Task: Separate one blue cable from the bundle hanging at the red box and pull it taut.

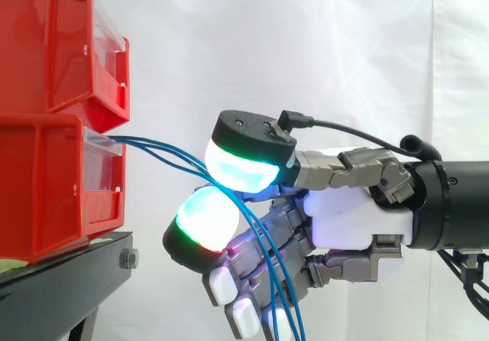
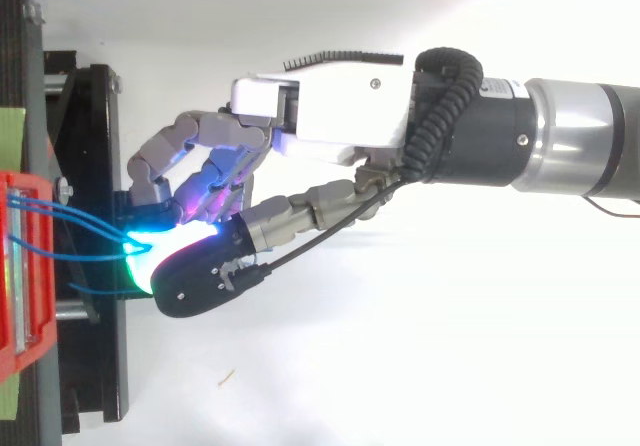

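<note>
The hand [image 1: 351, 219] is made of shiny white plastic and grey metal parts. Its fingers are curled. Two fat round pads [image 1: 241, 165], glowing cyan with green and red edges, squeeze the thin blue cables [image 1: 164, 154] between them. The cables come out of the lower red box [image 1: 46, 188], at 9 o'clock from the hand. They curve smoothly to the pads, then hang loose toward 5 o'clock. The box is smooth, shiny plastic and sits on a black stand [image 1: 61, 280]. A soft white curtain [image 1: 306, 50] hangs behind.
</note>
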Robot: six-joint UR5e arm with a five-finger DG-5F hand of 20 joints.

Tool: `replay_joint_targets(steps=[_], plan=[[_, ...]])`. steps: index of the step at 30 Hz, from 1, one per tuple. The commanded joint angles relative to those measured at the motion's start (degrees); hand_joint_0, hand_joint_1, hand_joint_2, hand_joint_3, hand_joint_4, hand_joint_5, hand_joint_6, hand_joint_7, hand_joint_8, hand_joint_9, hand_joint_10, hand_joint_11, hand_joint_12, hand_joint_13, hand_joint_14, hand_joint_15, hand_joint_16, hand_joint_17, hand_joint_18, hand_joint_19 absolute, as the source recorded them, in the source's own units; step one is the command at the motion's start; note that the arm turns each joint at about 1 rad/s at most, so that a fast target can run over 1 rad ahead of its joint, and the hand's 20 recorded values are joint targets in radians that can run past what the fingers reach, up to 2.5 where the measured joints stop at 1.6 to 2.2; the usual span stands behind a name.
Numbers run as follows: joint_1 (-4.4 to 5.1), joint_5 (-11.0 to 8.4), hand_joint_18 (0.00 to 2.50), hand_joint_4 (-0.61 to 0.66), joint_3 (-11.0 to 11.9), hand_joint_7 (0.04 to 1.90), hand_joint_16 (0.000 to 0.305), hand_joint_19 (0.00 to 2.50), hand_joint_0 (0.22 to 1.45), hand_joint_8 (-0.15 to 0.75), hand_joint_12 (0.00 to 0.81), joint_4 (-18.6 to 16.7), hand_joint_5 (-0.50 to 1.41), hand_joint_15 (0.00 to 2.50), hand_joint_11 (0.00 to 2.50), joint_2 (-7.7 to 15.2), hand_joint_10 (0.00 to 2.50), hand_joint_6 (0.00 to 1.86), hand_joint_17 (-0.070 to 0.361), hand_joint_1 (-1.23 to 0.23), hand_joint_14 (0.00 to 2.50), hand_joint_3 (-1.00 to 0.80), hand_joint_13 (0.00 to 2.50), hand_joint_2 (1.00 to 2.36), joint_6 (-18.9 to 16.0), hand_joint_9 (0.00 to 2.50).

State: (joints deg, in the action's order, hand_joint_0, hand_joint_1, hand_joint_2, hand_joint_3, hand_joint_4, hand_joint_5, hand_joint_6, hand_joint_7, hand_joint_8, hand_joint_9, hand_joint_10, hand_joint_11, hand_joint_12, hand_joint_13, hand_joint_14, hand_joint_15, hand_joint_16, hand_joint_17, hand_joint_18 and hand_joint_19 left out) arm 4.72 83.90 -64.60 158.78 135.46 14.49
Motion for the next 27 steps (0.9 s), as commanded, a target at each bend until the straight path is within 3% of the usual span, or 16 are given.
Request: replay_joint_targets(steps=[1,6,10,13,19,23,27], plan=[[0.02,-0.14,1.06,0.15,0.0,1.0,0.053,0.56,0.62,0.342,0.399,-0.13,-0.2,0.56,0.78,-0.02,0.02,0.88,0.119,-0.66,0.02,-0.23,1.01,1.02,0.02,0.89],[-0.06,-0.05,1.05,0.1,0.0,1.02,0.052,0.54,0.65,0.339,0.396,0.04,-0.21,0.57,0.8,0.07,0.02,0.89,0.116,-0.78,0.02,-0.24,1.0,1.02,0.1,0.88],[0.02,-0.14,1.06,0.1,0.0,1.1,0.05,0.5,0.75,0.336,0.39,0.04,-0.21,0.56,0.89,0.07,0.02,0.93,0.114,-0.88,0.02,-0.42,1.02,1.01,0.1,0.92],[0.02,-0.14,1.08,0.12,0.0,1.11,0.05,0.49,0.75,0.342,0.385,0.04,-0.2,0.57,0.94,-0.02,0.02,0.94,0.112,-0.87,0.02,-0.5,1.04,1.0,0.1,0.97],[0.02,-0.14,1.09,0.16,0.0,1.06,0.052,0.53,0.53,0.355,0.393,0.04,-0.17,0.59,0.94,0.07,0.02,0.92,0.117,-0.65,0.02,-0.5,1.05,1.0,0.37,1.01],[0.02,-0.14,1.1,0.17,0.0,1.12,0.053,0.55,0.52,0.361,0.394,-0.04,-0.16,0.59,0.9,-0.02,0.02,0.89,0.119,-0.5,0.02,-0.5,1.05,1.0,0.46,1.01],[0.02,-0.14,1.08,0.16,0.0,1.15,0.05,0.59,0.59,0.346,0.384,0.04,-0.17,0.6,0.93,-0.02,0.02,0.89,0.112,-0.44,0.02,-0.5,1.06,1.0,0.46,1.03]])
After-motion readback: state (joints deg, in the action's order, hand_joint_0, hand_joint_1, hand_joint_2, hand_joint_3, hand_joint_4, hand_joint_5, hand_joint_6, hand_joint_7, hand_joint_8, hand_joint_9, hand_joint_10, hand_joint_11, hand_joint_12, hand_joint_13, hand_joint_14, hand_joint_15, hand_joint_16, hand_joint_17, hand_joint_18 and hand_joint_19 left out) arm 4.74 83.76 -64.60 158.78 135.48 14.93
